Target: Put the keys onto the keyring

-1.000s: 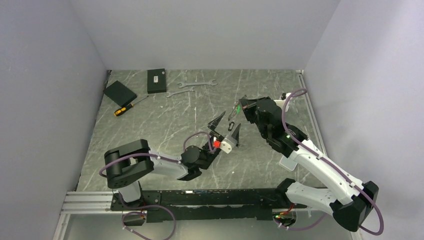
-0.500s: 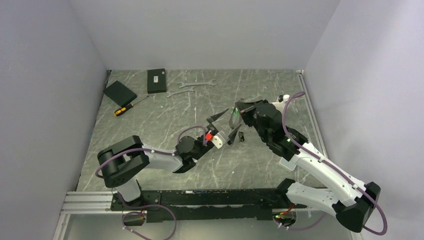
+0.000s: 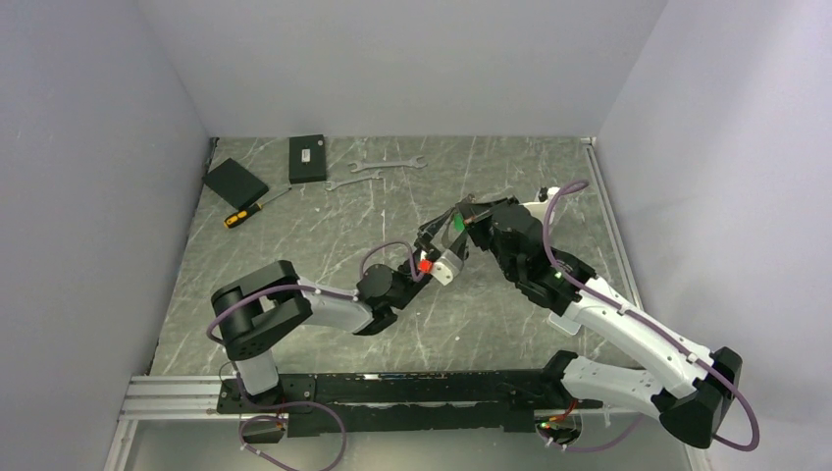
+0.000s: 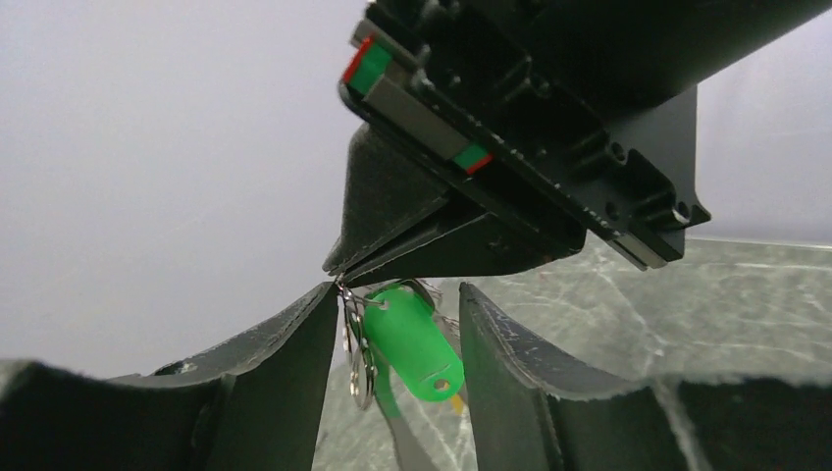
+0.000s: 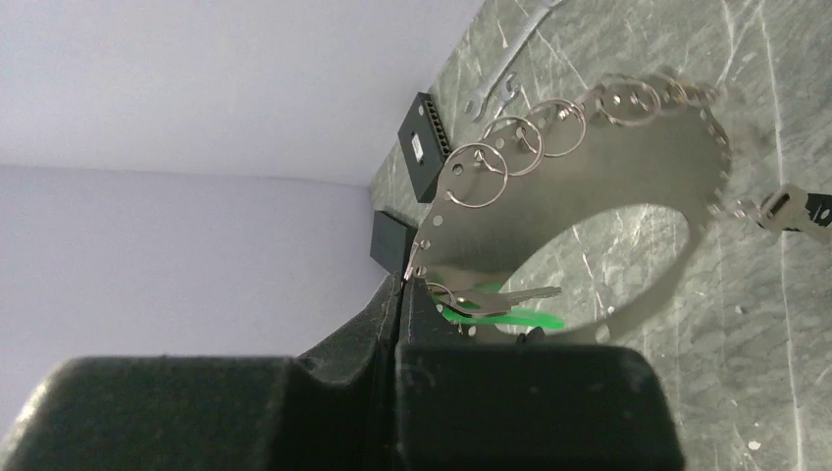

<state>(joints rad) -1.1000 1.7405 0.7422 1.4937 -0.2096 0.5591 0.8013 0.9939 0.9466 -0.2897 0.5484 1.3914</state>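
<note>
The left end effector (image 4: 397, 299) stands released, straddling the keys (image 4: 358, 353) and their green tag (image 4: 412, 343). Clamping on the tag alone or tugging sideways could twist the bunch or jerk the keyring (image 5: 628, 167) out of the right end effector (image 5: 402, 280), which is clenched on its rim. The keys hang at the keyring's edge, just beside that grip, above the table (image 5: 746, 392).

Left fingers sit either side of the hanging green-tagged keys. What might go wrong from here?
1. The keys and green tag hang loose between the fingers of the left gripper; closing may catch only the tag or knock the bunch aside.
2. The right gripper pinches the keyring only at its edge; a tug could twist or slip it.
3. Both grippers are nearly touching, so a small move may bump them.
</note>
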